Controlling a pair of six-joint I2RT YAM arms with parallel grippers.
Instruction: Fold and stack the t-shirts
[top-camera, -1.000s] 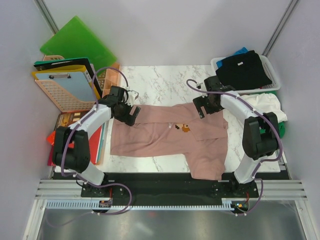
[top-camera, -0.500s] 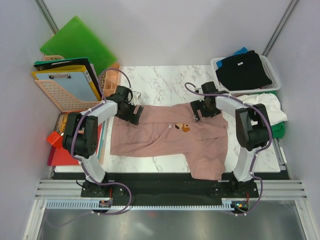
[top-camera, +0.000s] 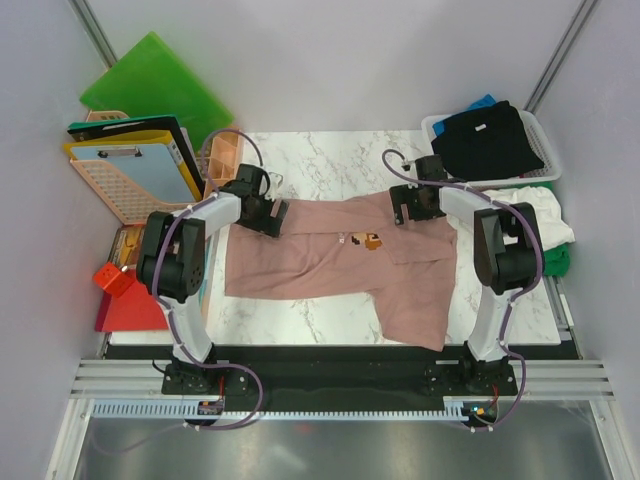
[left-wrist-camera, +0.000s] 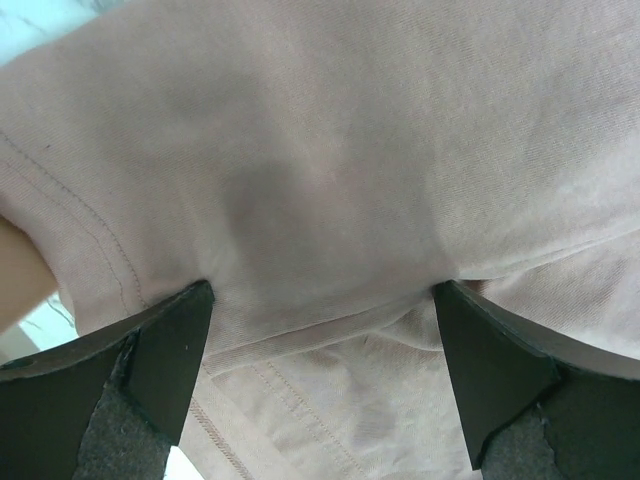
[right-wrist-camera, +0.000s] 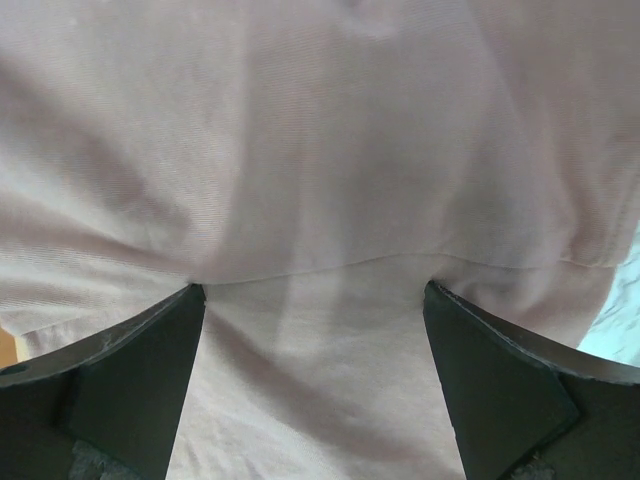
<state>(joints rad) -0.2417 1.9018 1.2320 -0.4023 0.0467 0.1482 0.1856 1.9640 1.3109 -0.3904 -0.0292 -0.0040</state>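
Pink t-shirt (top-camera: 320, 268) shifted back, seemingly under left claw (left-wrist-camera: 322, 287), right claw (right-wrist-camera: 313, 287).

No text can be read; the pink t-shirt (top-camera: 320, 272) bears only a small wordless pixel print (top-camera: 364, 240).

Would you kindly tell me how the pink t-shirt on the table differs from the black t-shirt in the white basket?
The pink t-shirt lies spread across the table; the black t-shirt sits bunched in the basket. The pink t-shirt shows a small chest print; the black t-shirt looks plain. The left gripper and right gripper, both open, are at the pink t-shirt; neither is near the black t-shirt. Both are soft cloth shirts.
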